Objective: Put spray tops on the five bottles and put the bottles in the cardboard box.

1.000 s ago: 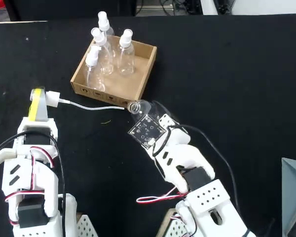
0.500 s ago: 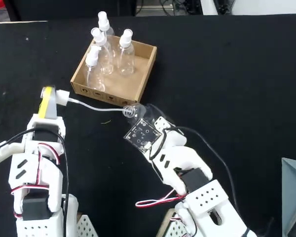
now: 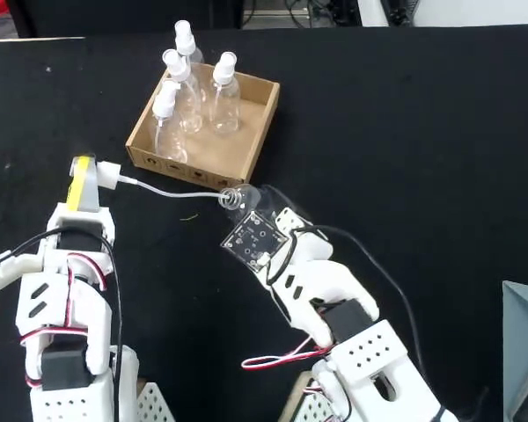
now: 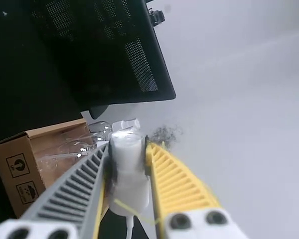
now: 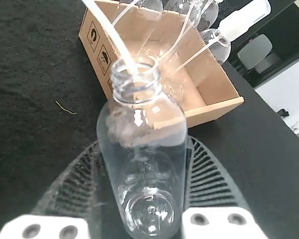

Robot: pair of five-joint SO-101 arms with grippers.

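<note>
Table (image 3: 405, 132): black cloth top; I have both arms on the near side and the box towards the far left
Cardboard box (image 3: 266, 123): shallow and open-topped; I count four bottles (image 3: 225, 104) standing upright inside, each with a white spray top on, crowded into its far-left part, while the near-right part of the floor is bare
Grey object (image 3: 524, 352): at the near right edge of the table, well apart from the work
Right arm: stretched forward and to the left, with my right gripper (image 5: 142, 164) just short of the box's near corner; its jaws are closed around the body of the fifth bottle
Left arm: stretched straight ahead on the left, with my left gripper (image 4: 127, 164) near the box's near-left wall; the grey and yellow jaws pinch the loose spray top between them
Fifth bottle (image 5: 142, 149): clear, uncapped, outside the box, tipped with its open neck pointing towards the left arm
Spray top (image 4: 127, 174): white, clamped at the left fingertips, apart from the bottle neck
Tube (image 3: 172, 192): thin and white, running from the spray top across to the bottle, its end inside the neck
Scrap (image 3: 187, 216): small pale thread on the cloth between my two arms
</note>
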